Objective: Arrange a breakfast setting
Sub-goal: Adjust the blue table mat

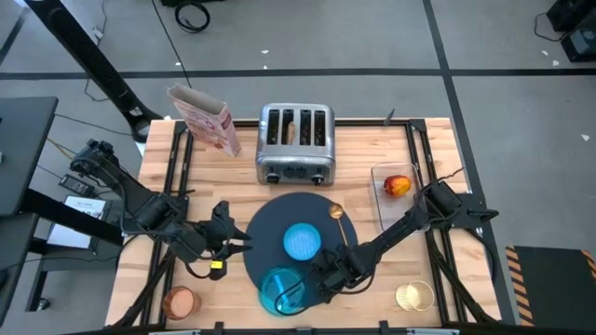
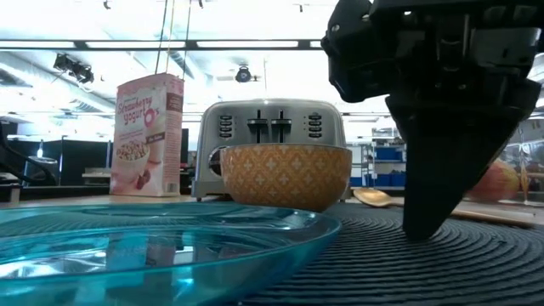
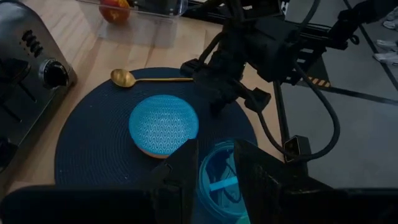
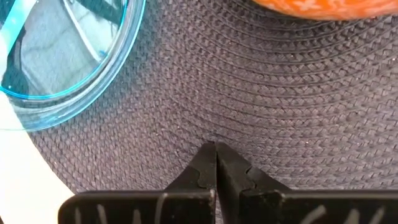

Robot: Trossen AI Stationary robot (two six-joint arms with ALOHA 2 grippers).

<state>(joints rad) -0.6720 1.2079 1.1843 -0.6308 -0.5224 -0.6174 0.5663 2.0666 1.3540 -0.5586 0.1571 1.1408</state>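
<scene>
The large round dark navy woven mat (image 1: 293,244) lies on the wooden tabletop (image 1: 372,158), in front of the chrome four-slot toaster (image 1: 296,144). A small round bowl (image 1: 302,241), bright blue inside and orange patterned outside, sits near the middle of the mat. A clear teal plate (image 1: 279,290) rests half on the mat's front edge, close to the bowl. A gold spoon (image 1: 341,220) lies on the mat beside the bowl, on the side away from the pink cereal box (image 1: 204,119). The right tool (image 4: 216,149) is down on the mat next to the plate, its two fingers pressed together with nothing between them. I think the step now is fixing how the plate sits on the mat. The next move likely calls for a gentle push or a new grip on the plate's rim. The left tool (image 1: 233,242) waits just off the mat's edge, on the cereal box side, fingers spread and empty. The copper cup (image 1: 180,302) and the red-orange fruit (image 1: 398,185) are both well apart from the mat, so they may come later.
</scene>
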